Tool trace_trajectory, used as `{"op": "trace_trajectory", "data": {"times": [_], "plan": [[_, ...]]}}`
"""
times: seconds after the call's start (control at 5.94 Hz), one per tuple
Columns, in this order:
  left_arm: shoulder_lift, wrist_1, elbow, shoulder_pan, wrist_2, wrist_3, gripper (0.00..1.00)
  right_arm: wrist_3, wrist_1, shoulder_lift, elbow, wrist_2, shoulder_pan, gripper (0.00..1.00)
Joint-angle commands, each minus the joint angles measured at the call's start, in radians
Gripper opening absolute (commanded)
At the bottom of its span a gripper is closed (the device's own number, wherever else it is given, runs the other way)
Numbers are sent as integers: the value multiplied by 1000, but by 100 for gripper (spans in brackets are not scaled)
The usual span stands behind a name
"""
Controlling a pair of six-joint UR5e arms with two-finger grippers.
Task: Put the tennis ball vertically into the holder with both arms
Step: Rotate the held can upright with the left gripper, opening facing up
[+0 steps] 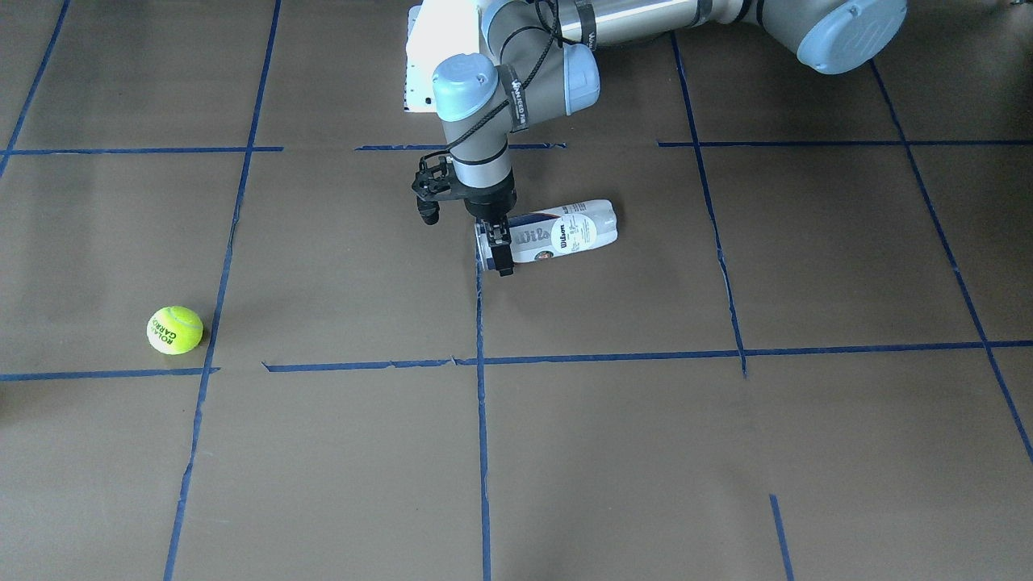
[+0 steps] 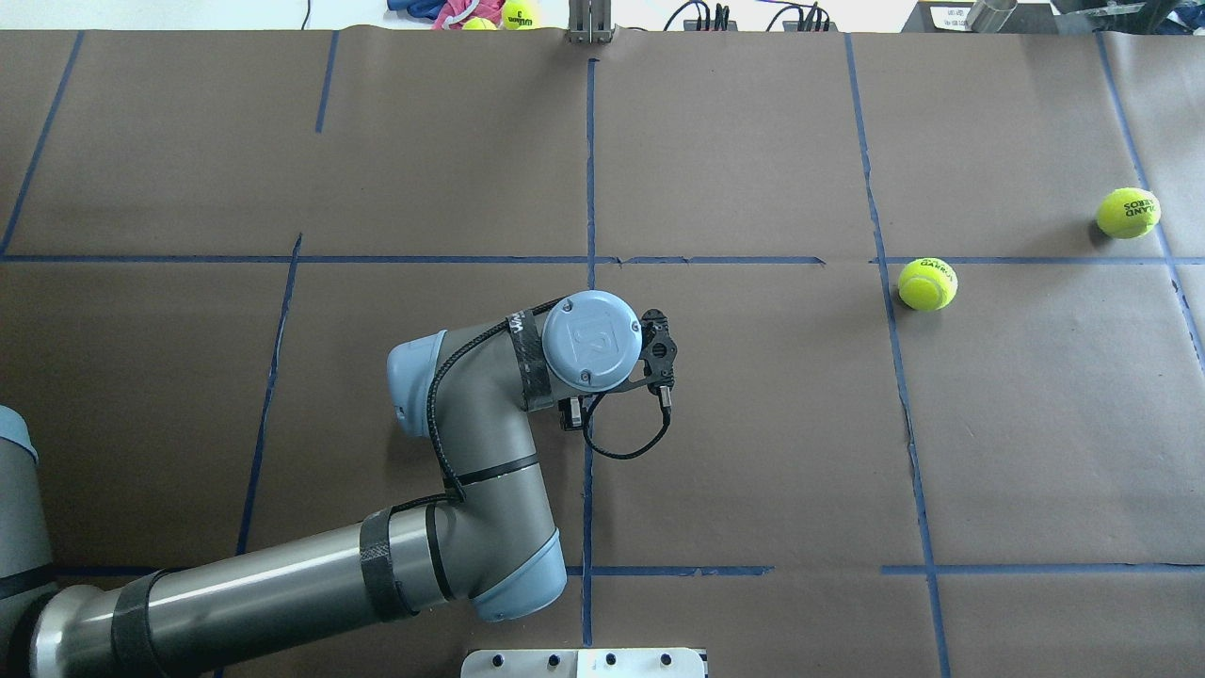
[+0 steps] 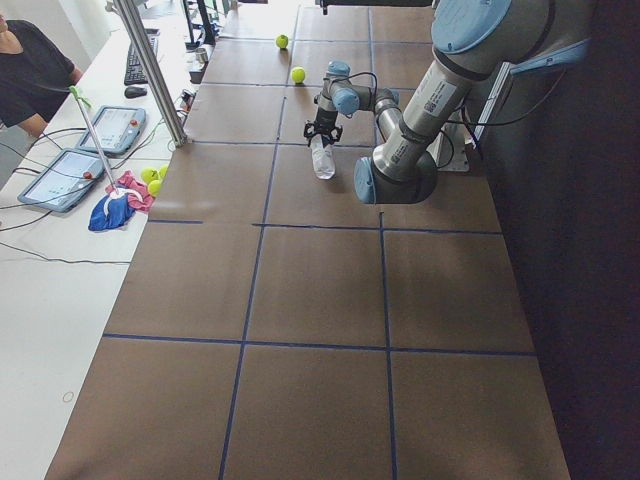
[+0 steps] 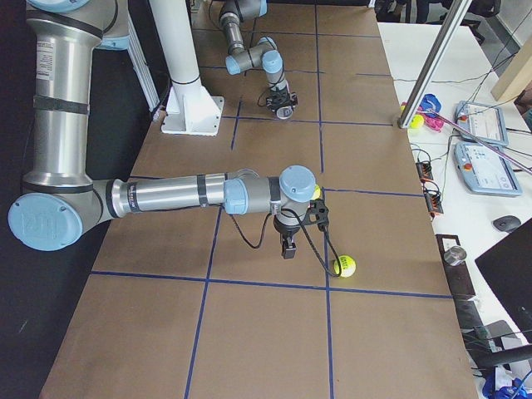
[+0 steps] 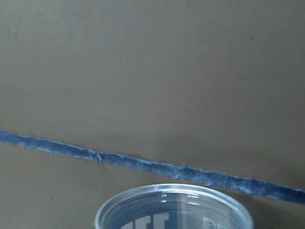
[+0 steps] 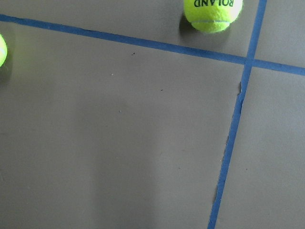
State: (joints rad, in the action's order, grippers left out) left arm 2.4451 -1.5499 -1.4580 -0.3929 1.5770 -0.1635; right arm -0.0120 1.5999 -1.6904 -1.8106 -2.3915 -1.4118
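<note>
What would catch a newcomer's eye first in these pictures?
Probably the left end effector, down at one end of the clear Wilson can, which lies on its side mid-table. Then the bright tennis ball and a second ball, apart on the brown table to the robot's right.

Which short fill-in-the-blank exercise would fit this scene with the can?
1. The can lies on its ____.
2. The ____ arm has its jaws at the can's rim.
3. The ball lies to the robot's ____ of the can.
Missing words: side; left; right.
</note>
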Motion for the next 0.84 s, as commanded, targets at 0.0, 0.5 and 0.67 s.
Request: {"op": "trace_trajectory", "data": {"times": [0.0, 0.5, 0.67], "plan": [[-12, -19, -115, -20, -14, 45, 79, 0, 0, 0, -1, 0, 1, 100], [-92, -461, -205, -38, -14, 426, 80, 1, 0, 18, -6, -2, 4, 100], [-115, -731, -194, -47, -61, 573, 81, 3, 0, 35, -6, -2, 10, 100]]}}
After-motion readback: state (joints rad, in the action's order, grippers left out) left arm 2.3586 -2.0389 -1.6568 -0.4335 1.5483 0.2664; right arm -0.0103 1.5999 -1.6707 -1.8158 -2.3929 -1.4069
